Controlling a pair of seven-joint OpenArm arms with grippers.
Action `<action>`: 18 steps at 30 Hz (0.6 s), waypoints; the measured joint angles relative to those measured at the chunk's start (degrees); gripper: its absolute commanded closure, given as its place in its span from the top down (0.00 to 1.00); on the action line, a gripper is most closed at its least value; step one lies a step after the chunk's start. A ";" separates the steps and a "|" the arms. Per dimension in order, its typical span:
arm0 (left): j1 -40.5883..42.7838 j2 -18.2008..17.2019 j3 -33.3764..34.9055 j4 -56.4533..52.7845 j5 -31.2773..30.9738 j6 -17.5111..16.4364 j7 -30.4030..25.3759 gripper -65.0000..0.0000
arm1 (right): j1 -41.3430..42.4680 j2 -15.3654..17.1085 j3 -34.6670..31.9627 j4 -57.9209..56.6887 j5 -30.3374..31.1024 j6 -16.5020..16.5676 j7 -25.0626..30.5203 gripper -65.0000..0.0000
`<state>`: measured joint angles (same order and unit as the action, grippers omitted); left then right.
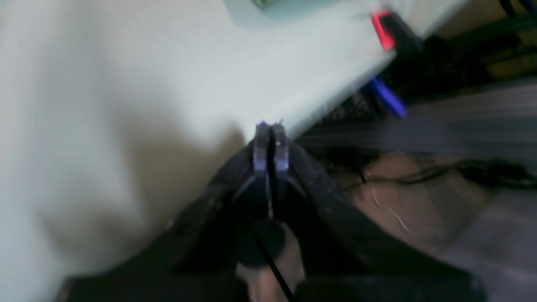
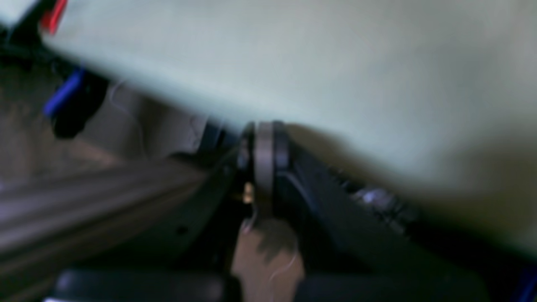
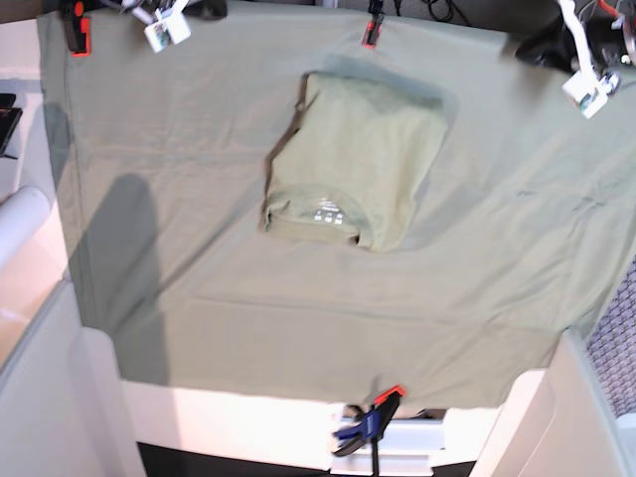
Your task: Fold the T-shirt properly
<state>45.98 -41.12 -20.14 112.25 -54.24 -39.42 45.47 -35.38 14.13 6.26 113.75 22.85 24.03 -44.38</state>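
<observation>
Shirt (image 3: 353, 159) sits folded around 12 o'clock; both grippers (image 1: 271, 138) (image 2: 265, 144) look clenched on nothing. Any stray swing could snag it, undoing the fold.

The T-shirt (image 3: 353, 159) lies folded on the tablecloth (image 3: 199, 268), toward the far side of the base view and a little right of its middle, with its collar on the near side. The tablecloth spreads over the whole table, reaching past the shirt on every side. One clamp (image 3: 76, 28) sits at the far left corner, another clamp (image 3: 374, 30) on the far edge just behind the shirt, and a third clamp (image 3: 370, 422) on the near edge, well apart from the shirt. The left gripper (image 1: 271, 126) is at the cloth's edge in the left wrist view; the right gripper (image 2: 264, 126) likewise in the right wrist view.
</observation>
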 measured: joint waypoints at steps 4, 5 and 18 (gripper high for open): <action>8.46 2.38 0.31 -0.24 3.93 0.04 0.42 0.00 | -6.12 0.00 0.00 -0.02 0.00 0.00 0.00 0.00; 10.38 2.38 0.66 -0.24 4.61 0.07 0.31 0.00 | -7.72 0.00 0.00 -0.07 0.00 0.00 0.02 0.00; 0.57 6.36 25.59 -29.86 30.40 16.48 -0.20 0.00 | -9.75 0.07 -5.29 -22.62 -0.31 -0.37 1.03 0.00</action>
<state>46.54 -34.76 5.45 82.39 -23.83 -22.94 45.28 -45.12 14.20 0.97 91.13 22.55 23.66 -43.35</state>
